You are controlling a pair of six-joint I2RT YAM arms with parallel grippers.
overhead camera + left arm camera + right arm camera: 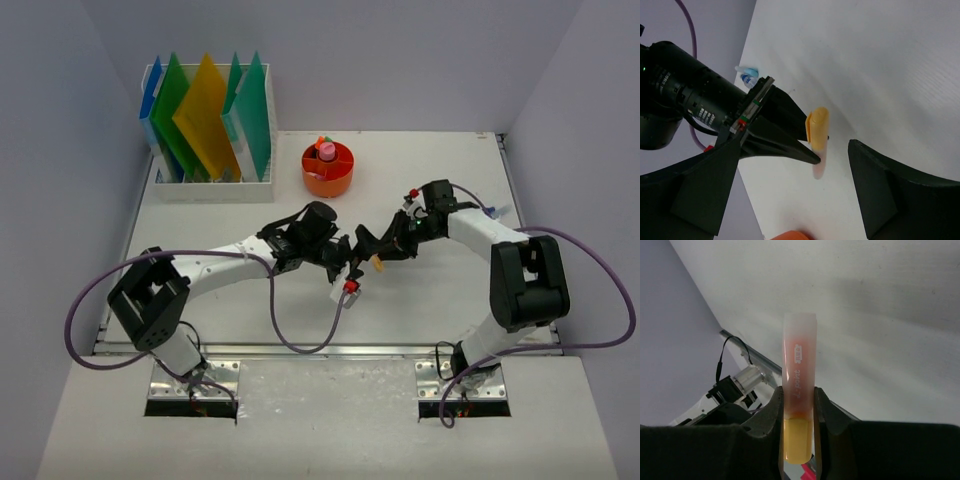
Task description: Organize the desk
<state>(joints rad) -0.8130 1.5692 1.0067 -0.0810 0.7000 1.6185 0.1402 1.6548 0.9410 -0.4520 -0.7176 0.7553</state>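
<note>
Left arm and right arm: white, black, and a purple cable apiece.
The left gripper and right gripper are matte black with broad wedge-shaped fingers, a small red knob beside each. Just behind the right one's fingers runs a metal rail flecked green and red, then a black barrel printed with tiny white marks. Further back, both arms show white links and chunky black joint housings.
</note>
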